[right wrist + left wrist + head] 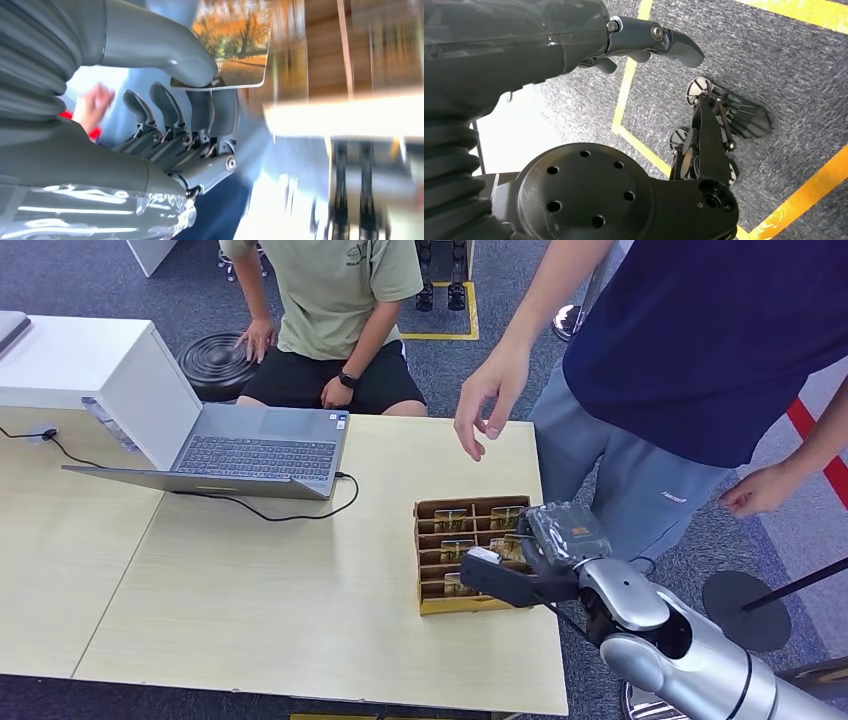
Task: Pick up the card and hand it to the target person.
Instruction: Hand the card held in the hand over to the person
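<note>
Right hand (190, 105) pinches a glossy, round-cornered card (235, 42); left hand (644, 42) hangs with smooth fingers apart.

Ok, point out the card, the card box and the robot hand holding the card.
card (235, 45), right wrist view, on its printed autumn-tree face.
card box (428, 605), head view, on its near left cardboard corner.
right robot hand (192, 107), right wrist view, where thumb and fingers pinch the card's edge.
</note>
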Action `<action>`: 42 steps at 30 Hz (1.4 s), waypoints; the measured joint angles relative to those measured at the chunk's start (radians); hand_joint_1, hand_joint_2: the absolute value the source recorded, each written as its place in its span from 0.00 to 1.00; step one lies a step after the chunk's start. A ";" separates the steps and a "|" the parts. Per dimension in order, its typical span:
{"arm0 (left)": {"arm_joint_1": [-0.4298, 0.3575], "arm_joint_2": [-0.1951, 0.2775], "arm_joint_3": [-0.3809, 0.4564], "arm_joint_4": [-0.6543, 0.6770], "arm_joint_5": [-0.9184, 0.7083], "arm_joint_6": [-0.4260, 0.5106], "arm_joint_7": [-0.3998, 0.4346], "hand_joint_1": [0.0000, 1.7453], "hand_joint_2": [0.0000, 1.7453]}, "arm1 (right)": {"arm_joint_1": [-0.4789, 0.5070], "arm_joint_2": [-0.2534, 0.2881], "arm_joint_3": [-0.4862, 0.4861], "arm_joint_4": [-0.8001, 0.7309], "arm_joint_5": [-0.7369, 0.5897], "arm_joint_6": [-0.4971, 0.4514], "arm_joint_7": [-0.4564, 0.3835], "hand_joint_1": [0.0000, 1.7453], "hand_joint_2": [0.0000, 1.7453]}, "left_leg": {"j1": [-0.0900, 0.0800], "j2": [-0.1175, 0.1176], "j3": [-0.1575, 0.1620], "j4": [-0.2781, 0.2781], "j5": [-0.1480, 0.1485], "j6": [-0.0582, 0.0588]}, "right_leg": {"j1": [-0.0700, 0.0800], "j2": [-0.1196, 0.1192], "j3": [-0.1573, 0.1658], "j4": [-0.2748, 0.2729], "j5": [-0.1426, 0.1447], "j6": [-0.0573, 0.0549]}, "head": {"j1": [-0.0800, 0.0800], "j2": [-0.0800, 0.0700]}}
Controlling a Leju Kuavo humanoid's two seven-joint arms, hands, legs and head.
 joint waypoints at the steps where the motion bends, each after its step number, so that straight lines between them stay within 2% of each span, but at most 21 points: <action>1: 0.000 0.000 0.000 0.000 0.002 0.000 -0.001 0.00 1.00 | -0.009 -0.004 -0.010 -0.021 0.020 -0.026 0.000 0.81 1.00 | 0.000 0.000 0.000 0.000 0.000 0.000 | 0.000 0.000 0.000 0.000 0.000 0.000 | 0.000 0.000; 12: 0.000 0.000 -0.001 0.000 0.012 -0.008 0.003 0.00 1.00 | -0.047 -0.025 -0.087 -0.168 0.108 -0.292 -0.054 0.81 1.00 | 0.000 0.000 0.000 0.000 0.000 0.000 | 0.000 0.000 0.000 0.000 0.000 0.000 | 0.000 0.000; 19: -0.001 0.000 -0.009 0.000 0.012 -0.007 0.006 0.00 1.00 | -0.024 -0.024 -0.132 -0.199 0.114 -0.390 -0.102 0.81 1.00 | 0.000 0.000 0.000 0.000 0.000 0.000 | 0.000 0.000 0.000 0.000 0.000 0.000 | 0.000 0.000; 25: -0.002 0.000 -0.018 0.000 0.012 -0.007 0.017 0.00 1.00 | -0.002 -0.024 -0.157 -0.213 0.090 -0.432 -0.139 0.81 1.00 | 0.000 0.000 0.000 0.000 0.000 0.000 | 0.000 0.000 0.000 0.000 0.000 0.000 | 0.000 0.000; 42: -0.005 -0.001 -0.026 0.000 0.022 0.017 0.049 0.00 1.00 | 0.017 -0.024 -0.176 -0.218 0.058 -0.432 -0.160 0.81 1.00 | 0.000 0.000 0.000 0.000 0.000 0.000 | 0.000 0.000 0.000 0.000 0.000 0.000 | 0.000 0.000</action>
